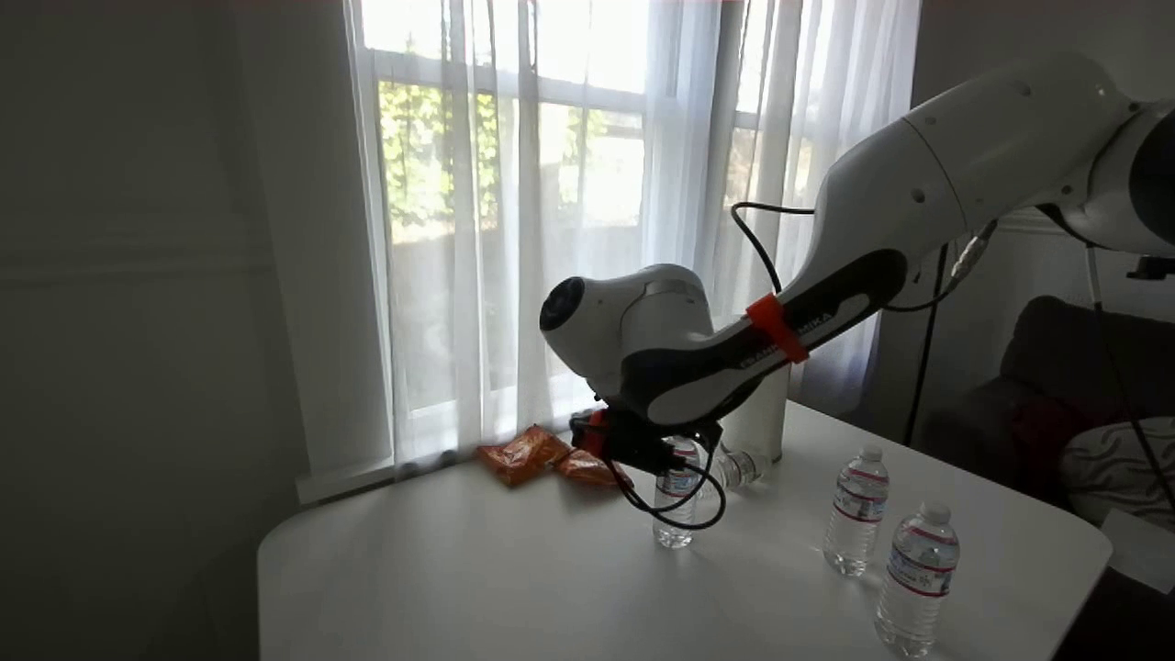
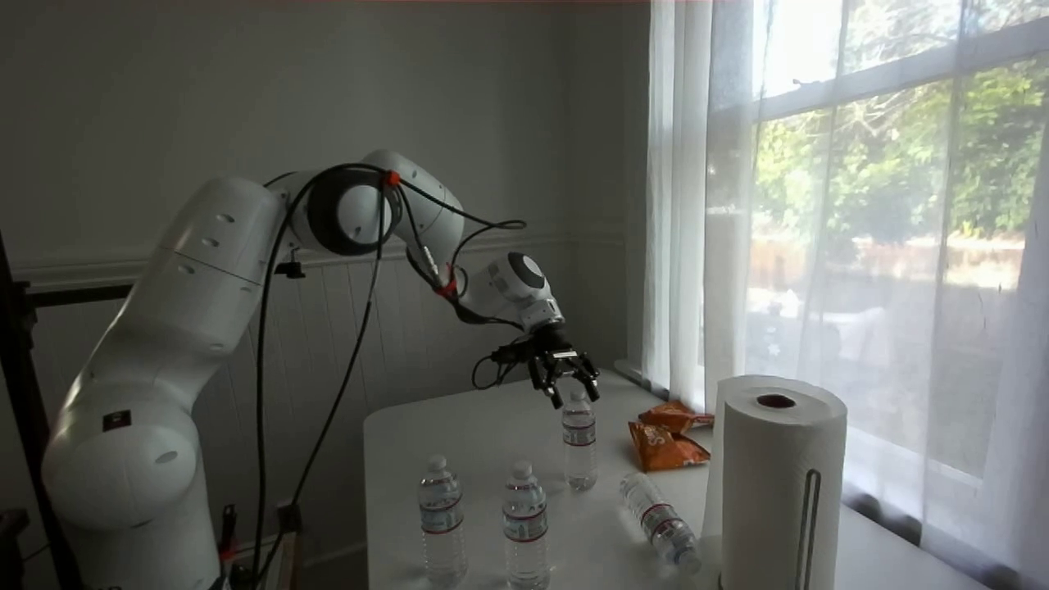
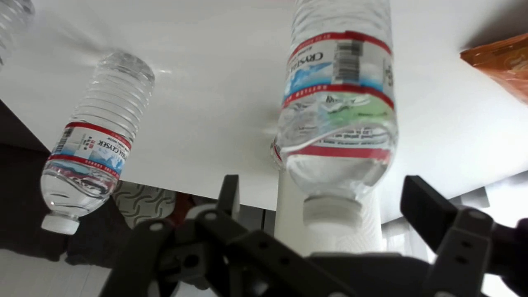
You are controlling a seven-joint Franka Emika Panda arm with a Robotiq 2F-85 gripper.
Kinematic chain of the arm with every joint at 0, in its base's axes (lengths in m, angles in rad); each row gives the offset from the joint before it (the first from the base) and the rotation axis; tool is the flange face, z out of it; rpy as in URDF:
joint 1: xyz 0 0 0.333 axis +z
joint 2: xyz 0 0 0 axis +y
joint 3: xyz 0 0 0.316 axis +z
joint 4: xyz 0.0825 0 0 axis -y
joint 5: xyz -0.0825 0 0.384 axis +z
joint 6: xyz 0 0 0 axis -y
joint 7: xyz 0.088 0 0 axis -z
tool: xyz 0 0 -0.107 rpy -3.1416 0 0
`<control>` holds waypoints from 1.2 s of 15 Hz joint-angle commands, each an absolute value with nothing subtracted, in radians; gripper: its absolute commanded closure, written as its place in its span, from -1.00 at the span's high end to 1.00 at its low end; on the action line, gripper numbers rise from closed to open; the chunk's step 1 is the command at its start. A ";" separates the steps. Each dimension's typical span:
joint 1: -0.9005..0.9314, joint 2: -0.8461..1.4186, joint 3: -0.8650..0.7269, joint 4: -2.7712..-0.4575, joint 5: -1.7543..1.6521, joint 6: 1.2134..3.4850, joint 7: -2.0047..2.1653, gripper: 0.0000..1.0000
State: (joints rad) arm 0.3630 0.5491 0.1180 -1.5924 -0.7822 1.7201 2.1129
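Note:
Wide apart, the black fingers of my gripper (image 3: pixel 321 194) (image 2: pixel 575 399) stand on either side of a clear water bottle's (image 3: pixel 338 82) white cap, with visible gaps and no contact. That bottle (image 2: pixel 580 451) (image 1: pixel 675 528) is upright on the white table (image 1: pixel 413 569), directly under the gripper. In an exterior view the wrist and black cables hide the fingers. Two more upright bottles (image 2: pixel 442 524) (image 2: pixel 525 524) stand together away from the gripper; one bottle (image 3: pixel 97 136) shows at left in the wrist view. Another bottle (image 2: pixel 660 524) (image 1: pixel 742 468) lies on its side.
A paper towel roll (image 2: pixel 778 492) on a holder stands beside the lying bottle. Orange snack bags (image 1: pixel 523 454) (image 2: pixel 668 447) lie by the window, with sheer curtains (image 1: pixel 587 229) hanging behind them. A dark sofa (image 1: pixel 1092 367) is past the table's edge.

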 commanded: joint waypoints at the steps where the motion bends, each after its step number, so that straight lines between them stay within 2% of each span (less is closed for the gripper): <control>1: 0.309 0.463 0.126 -1.623 -0.652 1.732 2.034 1.00; 6: 0.227 0.371 0.093 -1.665 -0.501 1.812 1.975 1.00; 12: 0.106 0.334 0.063 -1.776 -0.286 2.082 1.748 1.00; 18: 0.036 0.324 0.023 -1.885 -0.080 2.226 1.559 1.00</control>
